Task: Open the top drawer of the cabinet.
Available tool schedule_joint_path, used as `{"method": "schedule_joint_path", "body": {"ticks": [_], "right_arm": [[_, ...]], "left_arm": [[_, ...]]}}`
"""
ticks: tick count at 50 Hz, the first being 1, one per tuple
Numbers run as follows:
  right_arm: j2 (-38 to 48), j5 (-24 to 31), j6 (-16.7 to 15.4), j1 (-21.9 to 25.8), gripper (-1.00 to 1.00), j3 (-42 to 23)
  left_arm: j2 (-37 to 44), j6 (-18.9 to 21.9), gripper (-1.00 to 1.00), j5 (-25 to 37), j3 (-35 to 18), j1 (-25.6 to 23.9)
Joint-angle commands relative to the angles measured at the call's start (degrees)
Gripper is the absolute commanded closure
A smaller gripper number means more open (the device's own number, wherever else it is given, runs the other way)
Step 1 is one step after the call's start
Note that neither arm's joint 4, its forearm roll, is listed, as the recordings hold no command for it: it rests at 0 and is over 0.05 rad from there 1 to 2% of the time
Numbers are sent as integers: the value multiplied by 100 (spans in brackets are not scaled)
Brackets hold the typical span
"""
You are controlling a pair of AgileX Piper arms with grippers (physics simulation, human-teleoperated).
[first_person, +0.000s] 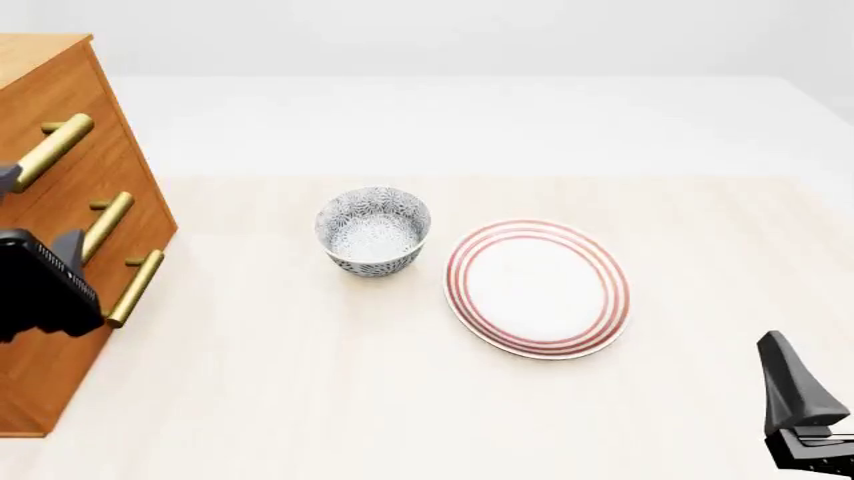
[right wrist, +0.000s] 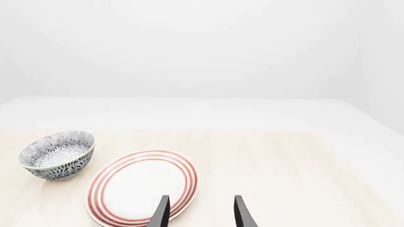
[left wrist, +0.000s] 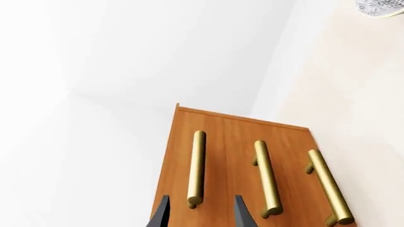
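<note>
At the far left edge of the worktop [first_person: 400, 400] stands the cabinet [first_person: 80, 330], its top drawer [left wrist: 189, 142] shut. The left hand [left wrist: 198, 215] is spread, empty, straddling the near end of the top handle [left wrist: 197, 168]; closing that far off-centre, it could slip off or skew the pull. The right hand [right wrist: 198, 213] hangs open and empty near the plate [first_person: 538, 288].
</note>
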Motion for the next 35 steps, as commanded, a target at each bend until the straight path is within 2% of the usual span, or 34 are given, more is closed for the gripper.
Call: {"method": "schedule_joint_path", "body": {"ticks": [1, 16, 35], "right_arm": [[0, 0, 2, -1, -100, 0], [0, -1, 0, 0, -100, 0], [0, 0, 1, 0, -100, 0]], "left_arm": [[448, 106, -100, -389, -68, 83], [972, 177, -100, -868, -155, 257], [1388, 128, -100, -907, -640, 508]]}}
